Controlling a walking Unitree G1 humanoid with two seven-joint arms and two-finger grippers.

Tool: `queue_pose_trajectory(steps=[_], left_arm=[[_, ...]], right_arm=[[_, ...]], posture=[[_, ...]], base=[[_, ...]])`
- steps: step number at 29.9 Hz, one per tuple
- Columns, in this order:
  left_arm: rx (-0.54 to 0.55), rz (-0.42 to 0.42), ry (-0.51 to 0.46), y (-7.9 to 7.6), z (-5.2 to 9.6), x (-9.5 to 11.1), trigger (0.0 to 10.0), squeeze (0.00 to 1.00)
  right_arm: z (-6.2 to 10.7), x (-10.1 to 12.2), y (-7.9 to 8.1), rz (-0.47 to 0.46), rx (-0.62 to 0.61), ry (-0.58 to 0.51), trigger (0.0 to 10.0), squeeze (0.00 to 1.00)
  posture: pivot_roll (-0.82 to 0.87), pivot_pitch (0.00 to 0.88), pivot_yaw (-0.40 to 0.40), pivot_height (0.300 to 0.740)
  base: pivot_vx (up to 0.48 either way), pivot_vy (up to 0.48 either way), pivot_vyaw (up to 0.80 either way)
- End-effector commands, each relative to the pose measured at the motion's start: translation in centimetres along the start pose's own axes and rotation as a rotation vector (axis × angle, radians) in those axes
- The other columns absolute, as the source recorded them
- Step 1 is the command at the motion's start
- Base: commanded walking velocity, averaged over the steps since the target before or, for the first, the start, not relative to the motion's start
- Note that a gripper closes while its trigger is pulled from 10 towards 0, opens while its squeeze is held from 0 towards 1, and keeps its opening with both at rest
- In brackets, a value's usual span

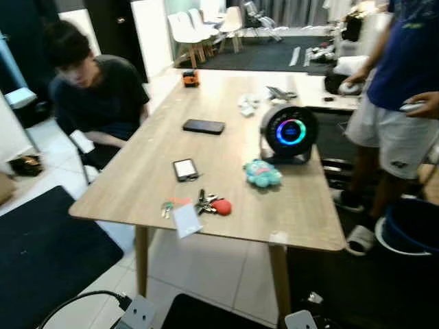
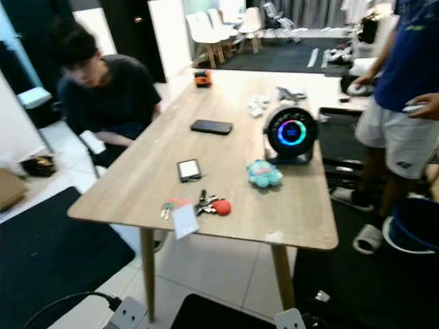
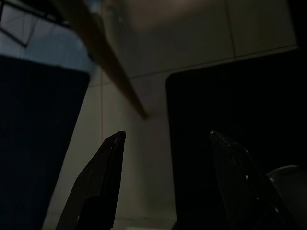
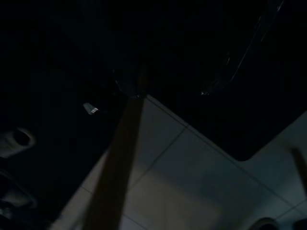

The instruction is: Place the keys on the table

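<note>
A: Keys?
B: Lower centre of frame, lying on the wooden table near its front edge, red fob attached, white tag just beside.
A: Grippers?
B: Left gripper hangs over floor tiles, fingers spread apart, holding nothing. Right gripper: wrist view too dark, can't tell.

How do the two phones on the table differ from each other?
The far phone is all dark and lies crosswise; the near phone has a pale, lit screen and lies nearly lengthwise. The far one looks longer. The near one is closer to the keys. Both lie flat on the wooden table.
</note>
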State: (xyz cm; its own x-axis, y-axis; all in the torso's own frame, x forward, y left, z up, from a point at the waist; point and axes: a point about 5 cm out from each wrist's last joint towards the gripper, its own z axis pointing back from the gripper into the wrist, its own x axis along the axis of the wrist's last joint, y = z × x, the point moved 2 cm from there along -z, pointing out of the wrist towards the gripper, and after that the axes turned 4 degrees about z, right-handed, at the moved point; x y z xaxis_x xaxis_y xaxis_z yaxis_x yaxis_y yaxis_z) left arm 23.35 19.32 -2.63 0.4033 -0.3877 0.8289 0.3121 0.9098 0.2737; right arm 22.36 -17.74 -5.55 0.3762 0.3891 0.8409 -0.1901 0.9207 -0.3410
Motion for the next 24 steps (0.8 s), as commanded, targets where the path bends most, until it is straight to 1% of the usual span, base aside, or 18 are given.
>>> queue_pose_trajectory(steps=[1, 24], left_arm=[[-0.005, -0.022, 0.026, 0.10, 0.30, -0.78, 10.0, 0.00], [-0.009, -0.025, 0.024, 0.01, 0.18, -0.70, 10.0, 0.00]], right_arm=[[0.33, -0.60, 0.38, 0.003, 0.015, 0.025, 10.0, 0.00], [0.31, -0.62, 0.42, 0.006, 0.018, 0.027, 10.0, 0.00]], posture=[[0.10, 0.122, 0.081, 0.740], [0.10, 0.120, 0.079, 0.740]], base=[[0.000, 0.000, 0.80], [0.000, 0.000, 0.80]])
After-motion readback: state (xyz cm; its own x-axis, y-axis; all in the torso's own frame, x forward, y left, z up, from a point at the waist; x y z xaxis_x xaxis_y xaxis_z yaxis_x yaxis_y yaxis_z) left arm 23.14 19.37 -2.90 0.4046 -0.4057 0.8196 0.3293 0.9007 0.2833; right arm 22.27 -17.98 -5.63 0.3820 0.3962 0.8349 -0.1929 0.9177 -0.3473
